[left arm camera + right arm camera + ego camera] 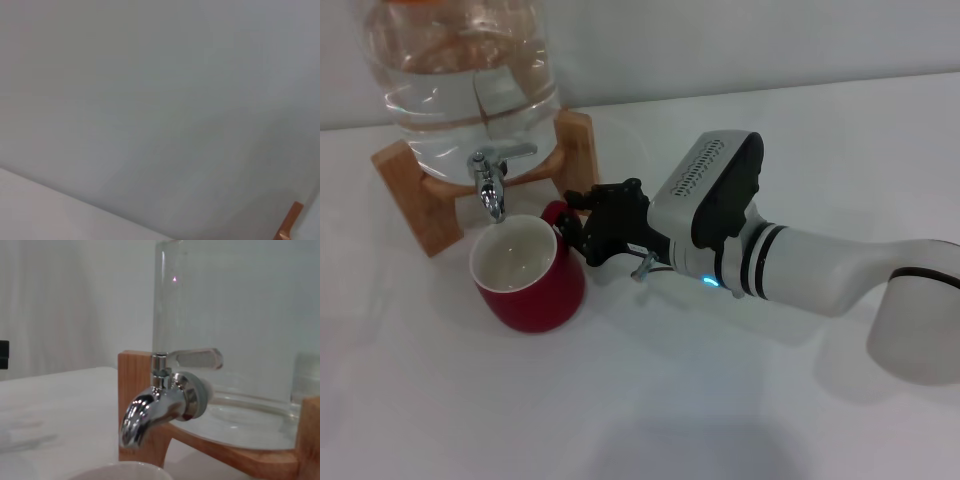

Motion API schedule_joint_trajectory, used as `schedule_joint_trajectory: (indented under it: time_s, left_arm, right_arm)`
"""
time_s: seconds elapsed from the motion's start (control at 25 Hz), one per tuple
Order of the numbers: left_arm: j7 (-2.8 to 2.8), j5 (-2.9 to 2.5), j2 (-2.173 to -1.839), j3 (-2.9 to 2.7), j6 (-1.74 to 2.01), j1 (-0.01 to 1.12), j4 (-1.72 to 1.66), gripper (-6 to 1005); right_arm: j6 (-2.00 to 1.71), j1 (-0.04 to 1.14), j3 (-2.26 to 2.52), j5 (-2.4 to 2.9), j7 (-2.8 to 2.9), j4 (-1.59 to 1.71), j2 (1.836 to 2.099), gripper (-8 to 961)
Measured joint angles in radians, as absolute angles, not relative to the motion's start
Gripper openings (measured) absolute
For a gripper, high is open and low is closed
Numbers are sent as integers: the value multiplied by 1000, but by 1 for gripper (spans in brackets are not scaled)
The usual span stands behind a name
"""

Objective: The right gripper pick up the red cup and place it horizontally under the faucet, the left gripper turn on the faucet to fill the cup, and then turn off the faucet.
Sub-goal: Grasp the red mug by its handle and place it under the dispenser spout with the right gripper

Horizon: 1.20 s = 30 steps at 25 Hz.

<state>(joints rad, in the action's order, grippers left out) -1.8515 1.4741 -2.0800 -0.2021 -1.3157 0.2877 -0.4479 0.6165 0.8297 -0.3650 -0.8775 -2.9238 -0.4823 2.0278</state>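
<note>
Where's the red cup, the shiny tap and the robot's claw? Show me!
red cup [532, 298]: head view, red outer wall.
faucet [150, 412]: right wrist view, chrome spout.
right gripper [572, 227]: head view, fingertips at the cup's handle.

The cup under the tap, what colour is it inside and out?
The cup is dark red outside and white inside, clearest in the head view.

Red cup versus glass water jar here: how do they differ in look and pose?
The squat dark red cup is opaque and is held by its handle; the big clear glass jar is see-through and raised on a wooden stand. The cup looks empty; the jar holds water. Both are upright.
</note>
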Motion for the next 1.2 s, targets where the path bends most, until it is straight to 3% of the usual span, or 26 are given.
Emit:
schedule_joint_trajectory:
  time_s: [1.2]
  left_arm:
    - [-1851,1474,-2080,-202,-1325,288,-448,718]
  right_arm:
    - [605,826,-401,-877,-2914,-444,2028,241]
